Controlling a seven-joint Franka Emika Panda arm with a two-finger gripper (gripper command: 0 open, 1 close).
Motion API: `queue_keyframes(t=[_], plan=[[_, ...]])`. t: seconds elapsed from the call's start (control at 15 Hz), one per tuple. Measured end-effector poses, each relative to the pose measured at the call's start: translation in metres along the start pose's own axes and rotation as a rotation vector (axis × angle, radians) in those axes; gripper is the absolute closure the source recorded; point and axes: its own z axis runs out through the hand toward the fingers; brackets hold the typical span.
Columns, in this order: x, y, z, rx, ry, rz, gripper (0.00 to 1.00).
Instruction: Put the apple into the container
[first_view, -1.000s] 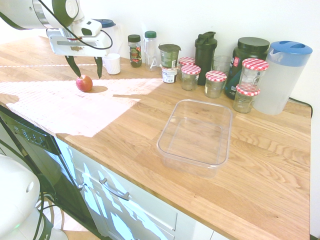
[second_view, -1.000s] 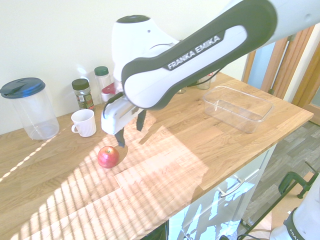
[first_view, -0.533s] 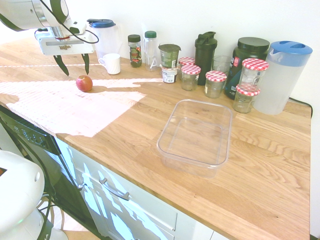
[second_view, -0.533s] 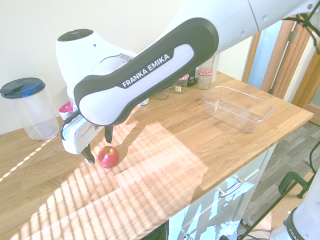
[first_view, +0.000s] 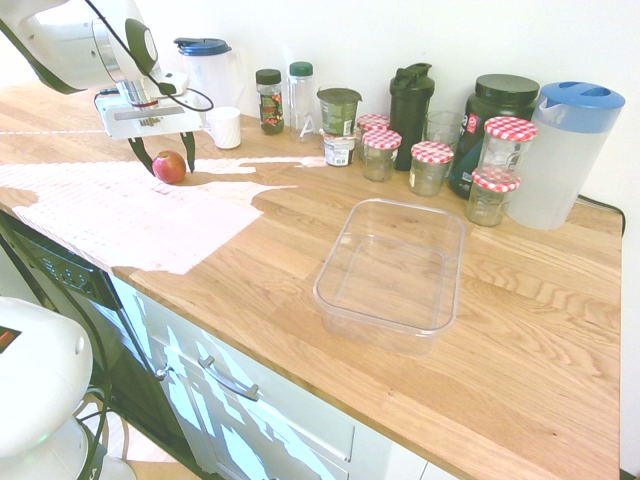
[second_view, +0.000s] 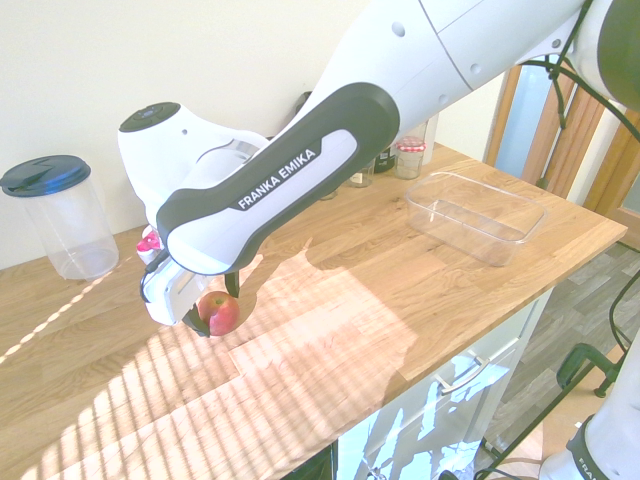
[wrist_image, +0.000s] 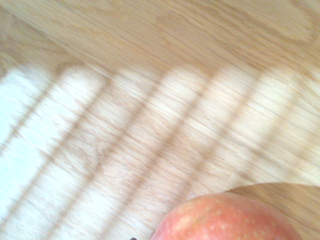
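Butcher-block wooden counter carries the small round red apple, at ten o'clock of the first exterior view's counter. Around it, the black-fingered white gripper stands wide, presumably to close on both sides. Apple lies between the fingertips; the clear shallow rectangular plastic tub, likely left open to receive it, sits toward four o'clock.

Wood ctr, clear tub, apple, white mug, blue-lid pitchers, jars w/ checked lids

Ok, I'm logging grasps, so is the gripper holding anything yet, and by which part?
Nothing looks held: the gripper has its fingers open around the apple, which rests on the counter.
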Motion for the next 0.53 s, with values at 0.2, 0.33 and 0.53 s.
queue_keyframes(t=[0.2,0.33,0.53], plan=[[0.0050,0.0033,0.0034,0.004,-0.002,0.015,1.00],[0.0052,0.0035,0.0032,0.005,-0.004,0.018,1.00],[0.0062,0.0047,0.0025,0.009,-0.010,0.033,1.00]])
